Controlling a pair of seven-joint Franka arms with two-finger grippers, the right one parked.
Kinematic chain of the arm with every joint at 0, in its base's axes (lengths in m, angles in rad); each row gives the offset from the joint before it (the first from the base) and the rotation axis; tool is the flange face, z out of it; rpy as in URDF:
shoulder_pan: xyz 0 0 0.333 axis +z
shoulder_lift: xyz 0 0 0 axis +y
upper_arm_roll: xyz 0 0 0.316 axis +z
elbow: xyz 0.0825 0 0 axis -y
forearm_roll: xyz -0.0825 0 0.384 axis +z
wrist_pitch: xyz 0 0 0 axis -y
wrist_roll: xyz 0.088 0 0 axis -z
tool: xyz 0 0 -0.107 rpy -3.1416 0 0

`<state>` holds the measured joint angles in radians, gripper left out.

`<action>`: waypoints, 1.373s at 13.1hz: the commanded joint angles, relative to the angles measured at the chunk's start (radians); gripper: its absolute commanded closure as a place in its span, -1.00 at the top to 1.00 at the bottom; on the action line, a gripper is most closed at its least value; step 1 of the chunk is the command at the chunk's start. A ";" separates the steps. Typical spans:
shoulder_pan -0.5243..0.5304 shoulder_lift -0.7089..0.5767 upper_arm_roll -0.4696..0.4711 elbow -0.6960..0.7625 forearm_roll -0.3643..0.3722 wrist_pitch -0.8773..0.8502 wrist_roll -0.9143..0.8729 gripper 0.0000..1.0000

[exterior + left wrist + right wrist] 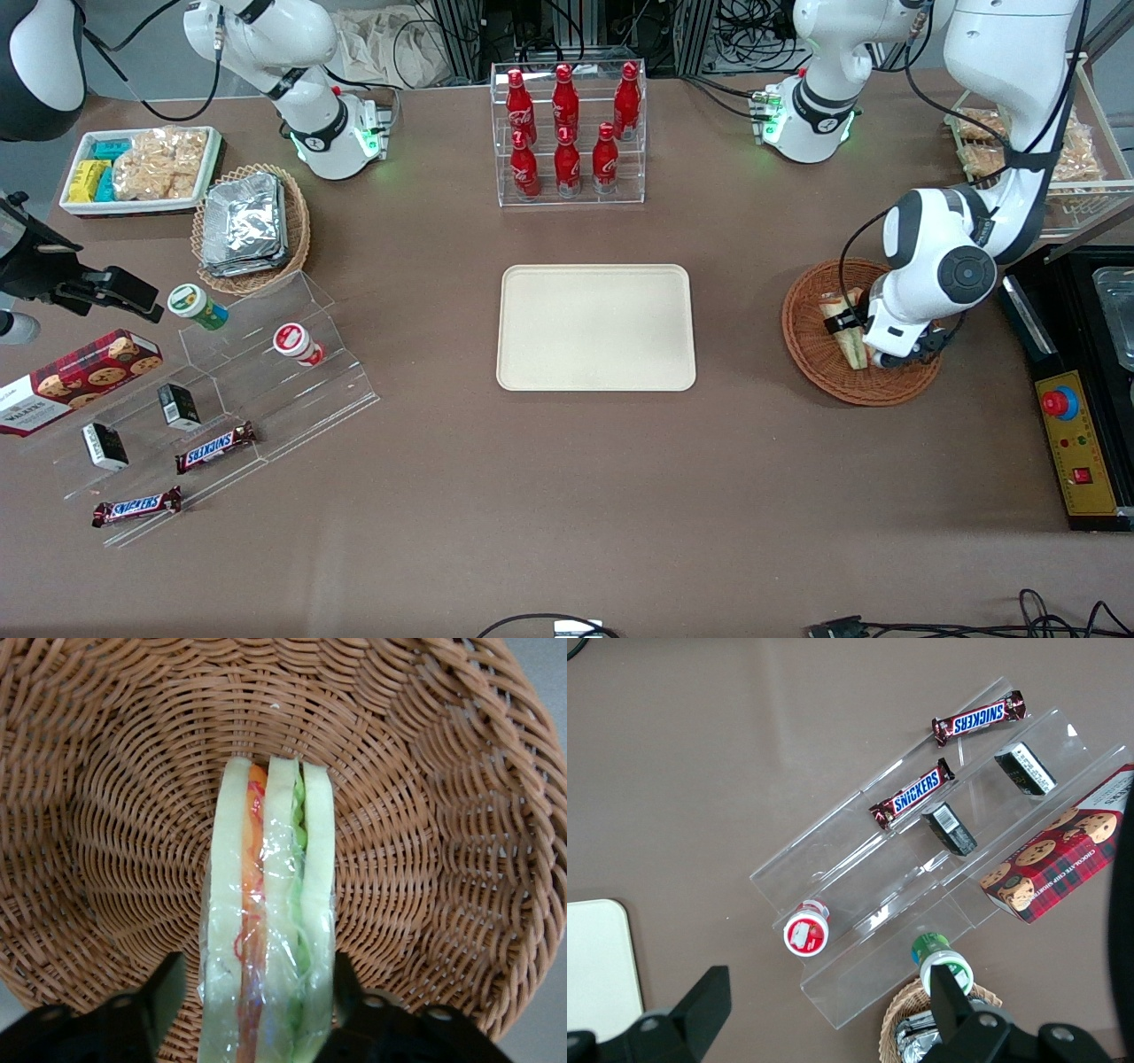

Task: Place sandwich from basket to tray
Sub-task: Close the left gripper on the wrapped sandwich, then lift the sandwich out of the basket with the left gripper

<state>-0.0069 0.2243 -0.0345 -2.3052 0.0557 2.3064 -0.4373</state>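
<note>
The sandwich [270, 921], a clear-wrapped wedge of white bread with orange-red and green filling, stands on edge in the reddish-brown wicker basket [115, 815]. My left gripper [257, 992] is down in the basket, open, with one black finger [164, 992] on each side of the wedge. One finger stands a little off the wrap; the other is close against it. In the front view the gripper [864, 341] sits over the sandwich [842, 310] inside the basket [811, 354], toward the working arm's end. The cream tray [595, 328] lies bare at the table's middle.
A clear rack of red bottles [567, 133] stands farther from the front camera than the tray. A black control box [1076, 443] lies beside the basket at the table's end. Snack shelves [221, 399], a foil-packet basket [248, 226] and a white snack tray [137, 168] lie toward the parked arm's end.
</note>
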 commanded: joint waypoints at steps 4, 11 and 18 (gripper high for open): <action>-0.004 -0.049 -0.005 0.022 0.006 -0.063 -0.014 -0.99; -0.007 -0.175 -0.027 0.408 0.003 -0.627 0.031 -1.00; -0.022 -0.168 -0.152 0.739 -0.014 -0.881 0.192 -1.00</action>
<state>-0.0186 0.0238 -0.1371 -1.6481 0.0485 1.4890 -0.2768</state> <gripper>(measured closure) 0.828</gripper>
